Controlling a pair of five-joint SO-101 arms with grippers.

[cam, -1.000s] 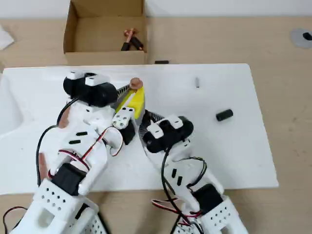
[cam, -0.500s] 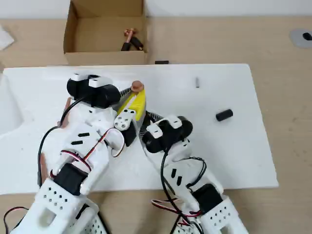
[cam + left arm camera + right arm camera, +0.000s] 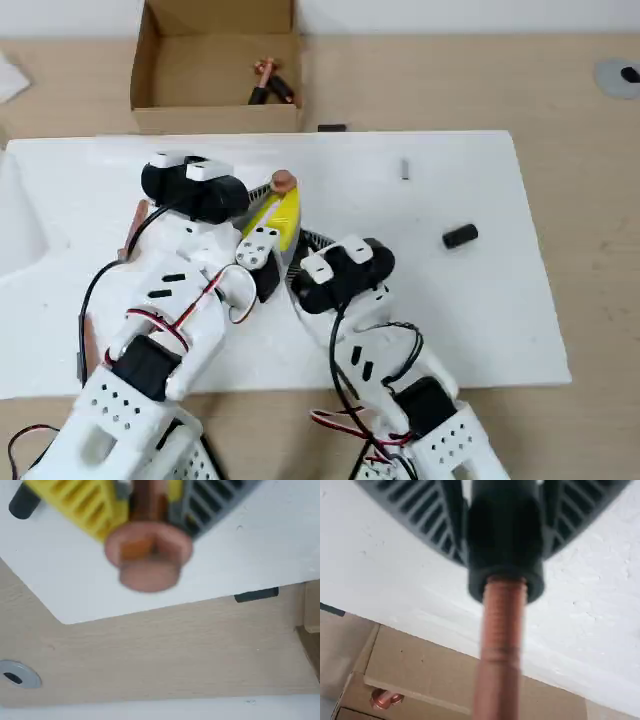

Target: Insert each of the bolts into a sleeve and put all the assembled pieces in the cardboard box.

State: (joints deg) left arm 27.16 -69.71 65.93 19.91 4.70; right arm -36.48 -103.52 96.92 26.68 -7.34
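**Bolt and sleeve held together short of the box**

High view: The left gripper (image 3: 277,200), the one with a yellow finger, is clamped on a copper bolt (image 3: 283,181). The bolt's head sticks out just past the fingertips, over the white board (image 3: 480,320) and short of the cardboard box (image 3: 146,70). The right gripper (image 3: 310,240) lies just beside it, and the left arm's wrist hides its fingertips and what they hold. Assembled pieces (image 3: 268,82) lie in the box near its right wall. A loose sleeve (image 3: 460,236) lies well apart on the board's right part. Compared with a second ago, the left arm and the bolt head have shifted slightly toward the right arm, which looks unchanged.

Left wrist view: The yellow finger (image 3: 75,502) and the grey finger (image 3: 210,500) press closed on the bolt's shank, and its head is blurred. A black end at the corner is cut off by the frame and the yellow finger, so it cannot be told what it is. A black strip (image 3: 256,594) lies on the table (image 3: 150,655) just off the board's edge, and a grey disc (image 3: 15,675) lies farther off.

Right wrist view: Dark ribbed fingers (image 3: 405,505) are closed tight around a black sleeve (image 3: 505,545). The bolt's threaded shank enters the sleeve's open end, and its head is cut off by the frame edge. A copper head shows inside the box.
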